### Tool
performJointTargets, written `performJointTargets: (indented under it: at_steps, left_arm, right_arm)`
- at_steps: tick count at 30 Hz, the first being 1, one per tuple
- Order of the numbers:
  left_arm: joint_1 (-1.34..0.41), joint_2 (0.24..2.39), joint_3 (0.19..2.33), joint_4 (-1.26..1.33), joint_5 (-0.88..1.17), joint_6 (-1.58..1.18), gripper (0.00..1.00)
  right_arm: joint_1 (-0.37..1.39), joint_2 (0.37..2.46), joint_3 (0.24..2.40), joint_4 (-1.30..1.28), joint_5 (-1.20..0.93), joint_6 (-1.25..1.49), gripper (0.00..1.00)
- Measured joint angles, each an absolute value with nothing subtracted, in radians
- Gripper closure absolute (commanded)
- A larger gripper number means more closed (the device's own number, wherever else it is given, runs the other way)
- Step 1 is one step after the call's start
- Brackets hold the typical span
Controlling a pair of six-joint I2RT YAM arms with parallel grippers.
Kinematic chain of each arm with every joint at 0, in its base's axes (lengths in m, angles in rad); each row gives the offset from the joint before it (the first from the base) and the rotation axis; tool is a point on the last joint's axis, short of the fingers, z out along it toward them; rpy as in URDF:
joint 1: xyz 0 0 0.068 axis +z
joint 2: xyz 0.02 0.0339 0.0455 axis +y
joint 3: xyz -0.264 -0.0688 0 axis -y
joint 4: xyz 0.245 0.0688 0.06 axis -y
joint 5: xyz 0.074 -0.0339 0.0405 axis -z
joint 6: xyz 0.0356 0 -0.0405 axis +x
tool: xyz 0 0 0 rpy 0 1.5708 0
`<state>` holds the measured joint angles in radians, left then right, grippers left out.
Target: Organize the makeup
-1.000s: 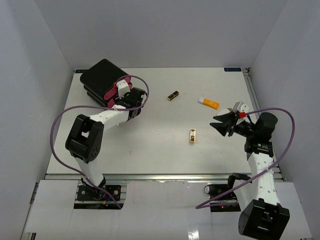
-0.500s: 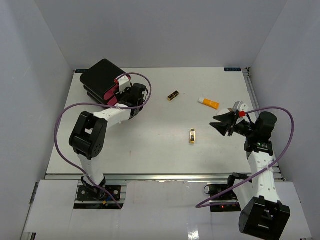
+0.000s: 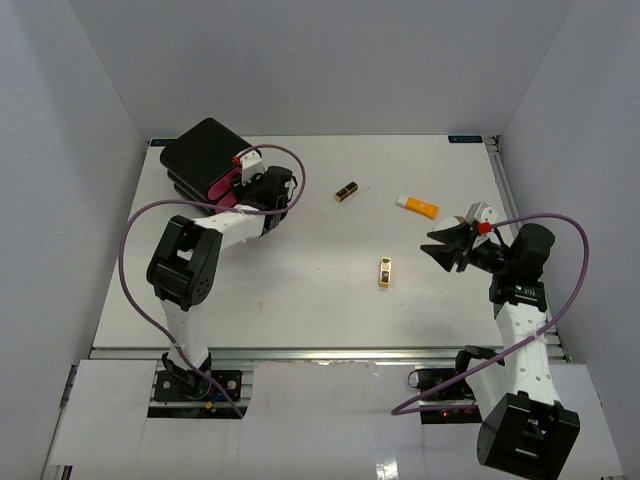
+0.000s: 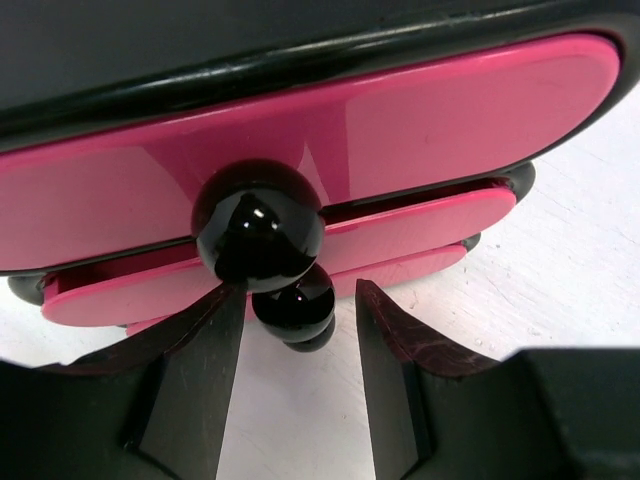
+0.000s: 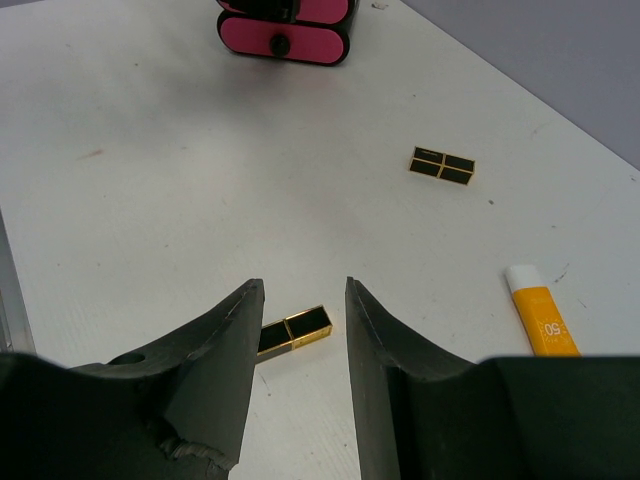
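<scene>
- Right gripper (image 5: 302, 290): you held it above the table (image 3: 300, 300) near the right edge, with the jaws apart and nothing between them.
- Lipstick (image 3: 385, 272), black and gold: lay flat on the table just left of that gripper, untouched.
- Orange tube (image 3: 417, 206), white cap: lay flat farther back, towards the right edge.
- Second lipstick (image 3: 346, 190): lay at mid-table, well apart from the first.
- Left gripper (image 4: 300, 300): you had it at the front of the black box (image 3: 200, 150) in the far left corner. Its fingers stood apart on either side of the black knobs (image 4: 258, 228) of the pink drawers (image 4: 450, 110). Contact with a knob could not be told.
</scene>
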<state>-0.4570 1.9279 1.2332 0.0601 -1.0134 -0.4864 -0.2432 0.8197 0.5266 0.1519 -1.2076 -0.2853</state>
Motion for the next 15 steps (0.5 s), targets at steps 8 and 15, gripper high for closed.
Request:
performJointTargets:
  at_steps: [8,15]
  left_arm:
    - [-0.453,1.959,1.261,0.042,-1.016,-0.482,0.58]
    - [-0.448,1.959,1.266,0.024,-1.012,-0.492,0.88]
  right_arm:
    - [-0.251,0.820,0.527,0.151,-1.208,-0.288,0.55]
    - [-0.256,0.820,0.527,0.151,-1.208,-0.287,0.55]
